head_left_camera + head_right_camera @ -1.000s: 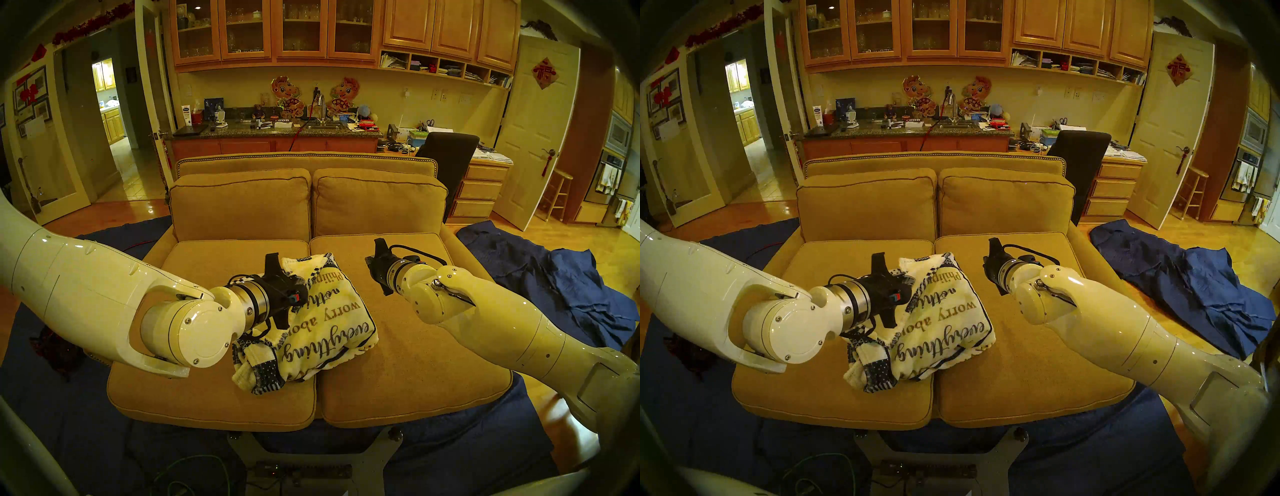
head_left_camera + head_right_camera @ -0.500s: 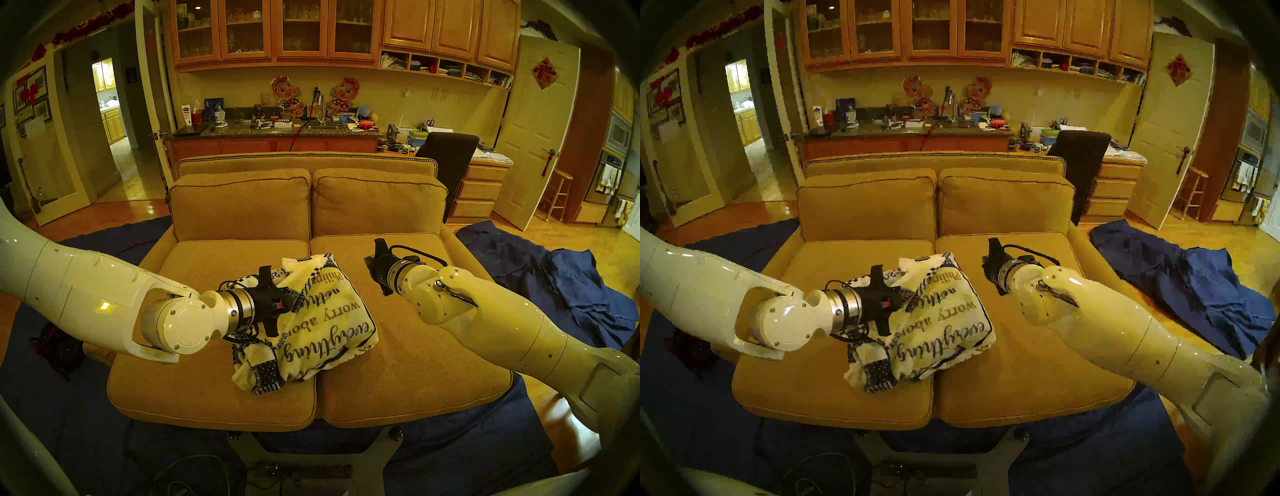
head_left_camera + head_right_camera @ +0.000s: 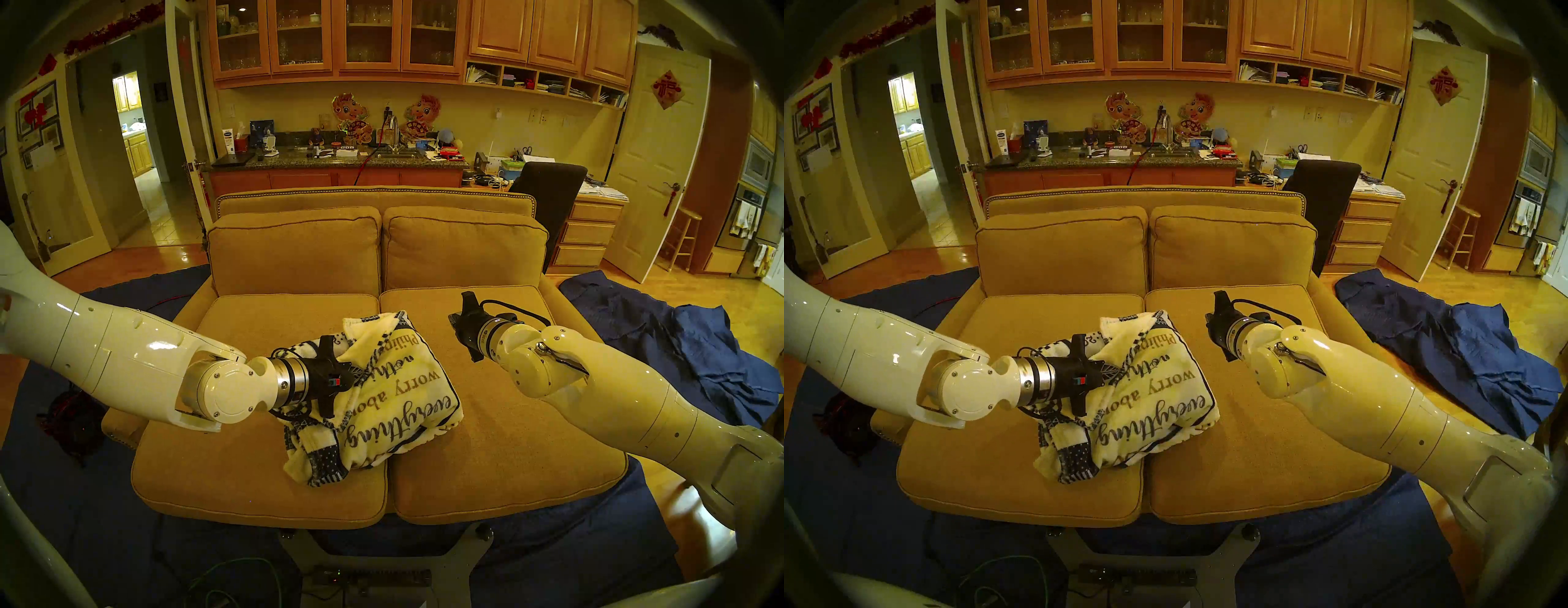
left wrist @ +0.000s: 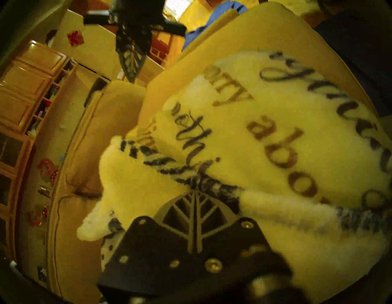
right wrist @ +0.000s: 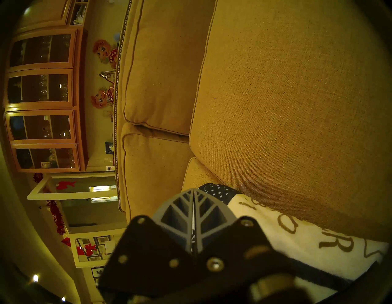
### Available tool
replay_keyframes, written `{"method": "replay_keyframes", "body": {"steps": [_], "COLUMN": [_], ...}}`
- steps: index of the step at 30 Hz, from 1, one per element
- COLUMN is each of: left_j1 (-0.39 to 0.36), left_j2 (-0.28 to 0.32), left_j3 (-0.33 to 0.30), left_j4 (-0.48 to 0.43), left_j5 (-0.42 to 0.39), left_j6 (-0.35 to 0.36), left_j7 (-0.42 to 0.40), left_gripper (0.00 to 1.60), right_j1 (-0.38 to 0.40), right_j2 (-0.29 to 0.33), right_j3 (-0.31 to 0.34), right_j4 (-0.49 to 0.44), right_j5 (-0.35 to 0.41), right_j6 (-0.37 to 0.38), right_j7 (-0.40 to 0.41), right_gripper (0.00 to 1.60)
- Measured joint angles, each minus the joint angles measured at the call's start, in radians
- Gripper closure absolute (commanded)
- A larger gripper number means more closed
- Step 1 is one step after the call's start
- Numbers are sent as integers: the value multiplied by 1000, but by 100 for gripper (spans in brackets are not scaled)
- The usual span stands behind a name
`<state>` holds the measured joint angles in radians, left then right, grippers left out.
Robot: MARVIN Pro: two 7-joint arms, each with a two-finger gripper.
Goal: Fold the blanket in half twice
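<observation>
The blanket (image 3: 403,382) (image 3: 1157,382), cream fleece with grey and tan lettering and a navy checkered edge, lies folded in a rumpled bundle across the middle of the sofa seat. My left gripper (image 3: 359,373) (image 3: 1110,370) is shut, and its tips (image 4: 195,192) rest against the blanket's (image 4: 275,127) checkered left edge. No fabric shows between the fingers. My right gripper (image 3: 453,323) (image 3: 1208,320) (image 5: 193,192) is shut on nothing. It hovers over the right seat cushion, just right of the blanket's (image 5: 297,229) far corner.
The tan sofa (image 3: 509,446) has two back cushions (image 3: 462,250) behind the blanket. Plain dark blue cloths (image 3: 679,352) lie on the floor to the right and under the sofa. My base frame (image 3: 382,564) and cables sit at the front edge.
My left arm has dropped, so its gripper came down to the blanket's left edge. More of that left fold now shows. The right arm barely moved.
</observation>
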<state>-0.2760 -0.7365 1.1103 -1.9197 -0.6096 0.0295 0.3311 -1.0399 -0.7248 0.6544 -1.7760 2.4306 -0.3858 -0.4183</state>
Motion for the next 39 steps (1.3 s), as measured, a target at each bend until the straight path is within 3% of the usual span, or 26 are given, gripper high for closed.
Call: {"method": "replay_keyframes", "body": {"steps": [11,30,34,39], "left_j1": [-97,-110,-110,-135], "left_j2": [64,9,4,17], "left_j3": [109,150,142,141], "left_j4": [-101,16,21,-37], "left_j5": [-57,-151,-173,-173], "left_j6": [195,492,558,655], "left_j7": [-8,119,148,229], "left_gripper": [160,160,160,160], "right_j1": [-3,-36,-41,-45], "right_j2": [5,34,40,45], "right_j3": [-6,-10,-9,-8], "right_j4": [-8,-35,-40,-44], "right_j5": [-4,-5,-4,-3], "right_j6": [3,7,8,10], "right_j7": [5,27,32,35], "right_gripper": [160,160,160,160]}}
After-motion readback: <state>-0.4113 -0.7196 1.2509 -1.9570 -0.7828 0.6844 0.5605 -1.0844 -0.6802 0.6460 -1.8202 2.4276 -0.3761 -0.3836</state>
